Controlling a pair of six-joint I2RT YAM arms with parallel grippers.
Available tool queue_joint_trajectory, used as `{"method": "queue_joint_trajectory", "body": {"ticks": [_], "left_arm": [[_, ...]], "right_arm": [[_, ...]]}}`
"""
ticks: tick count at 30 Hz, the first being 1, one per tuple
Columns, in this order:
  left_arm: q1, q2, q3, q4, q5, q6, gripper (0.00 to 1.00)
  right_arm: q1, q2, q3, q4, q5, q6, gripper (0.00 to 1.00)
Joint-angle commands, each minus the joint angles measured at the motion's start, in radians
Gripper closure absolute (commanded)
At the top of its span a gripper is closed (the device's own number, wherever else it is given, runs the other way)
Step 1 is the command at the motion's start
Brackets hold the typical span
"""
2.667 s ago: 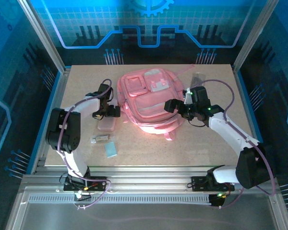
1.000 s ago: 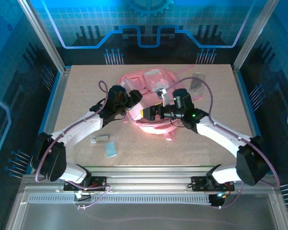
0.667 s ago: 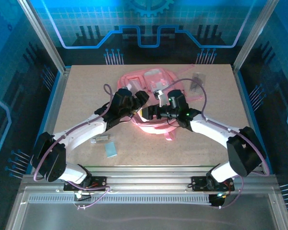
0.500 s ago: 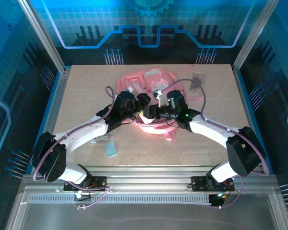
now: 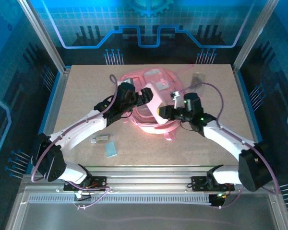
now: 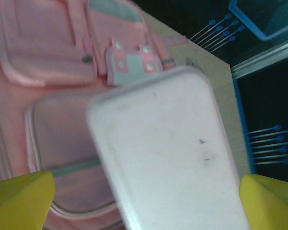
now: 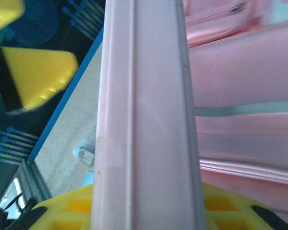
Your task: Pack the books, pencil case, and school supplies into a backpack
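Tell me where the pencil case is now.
Top view: the pencil case hangs over the backpack, its near end in the right gripper, the open left gripper straddling it.

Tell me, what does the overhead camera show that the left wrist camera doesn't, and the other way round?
Overhead: both arms reaching over the backpack, the right gripper clamped on the pencil case, plus a pale blue rectangle and a small packet lying on the table. Left wrist: its yellow fingertips spread wide either side of the case, and the backpack's studded whitish patch close up. Shared: pencil case and backpack.
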Motion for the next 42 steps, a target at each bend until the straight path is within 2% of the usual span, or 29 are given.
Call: {"method": "queue_joint_trajectory", "body": {"ticks": [1, 9, 15, 24, 29, 31, 32, 34, 35, 38, 39, 42], "left_arm": [[-0.011, 0.067, 0.085, -0.124, -0.06, 0.33, 0.01], [-0.074, 0.265, 0.179, -0.137, -0.051, 0.671, 0.03], [-0.115, 0.405, 0.258, -0.155, -0.039, 0.868, 0.06], [-0.116, 0.511, 0.291, -0.222, 0.07, 0.933, 0.1], [-0.112, 0.596, 0.314, -0.239, -0.044, 0.962, 0.14], [-0.101, 0.629, 0.331, -0.244, -0.067, 0.965, 0.2], [-0.093, 0.644, 0.341, -0.253, -0.069, 0.961, 0.26], [-0.085, 0.659, 0.358, -0.265, -0.059, 0.952, 0.46], [-0.082, 0.657, 0.364, -0.269, -0.043, 0.946, 0.6], [-0.082, 0.628, 0.393, -0.298, 0.009, 0.923, 0.86], [-0.082, 0.611, 0.406, -0.307, 0.017, 0.912, 1.0], [-0.076, 0.549, 0.444, -0.323, 0.038, 0.877, 1.0]], "right_arm": [[-0.084, -0.096, -0.013, -0.125, 0.027, -0.005, 0.73], [-0.346, -0.218, -0.009, -0.347, 0.055, 0.01, 0.73], [-0.522, -0.268, -0.031, -0.38, -0.027, 0.035, 0.73], [-0.606, -0.305, -0.045, -0.407, -0.06, 0.026, 0.73], [-0.613, -0.3, -0.041, -0.401, -0.08, 0.031, 0.73], [-0.613, -0.3, -0.037, -0.402, -0.088, 0.031, 0.73], [-0.613, -0.301, -0.033, -0.406, -0.09, 0.03, 0.73], [-0.613, -0.306, -0.029, -0.415, -0.096, 0.027, 0.73], [-0.613, -0.31, -0.026, -0.419, -0.097, 0.022, 0.73], [-0.613, -0.323, -0.023, -0.429, -0.087, 0.014, 0.73], [-0.613, -0.325, -0.023, -0.433, -0.083, 0.012, 0.73], [-0.615, -0.323, -0.018, -0.437, -0.074, 0.014, 0.73]]}}
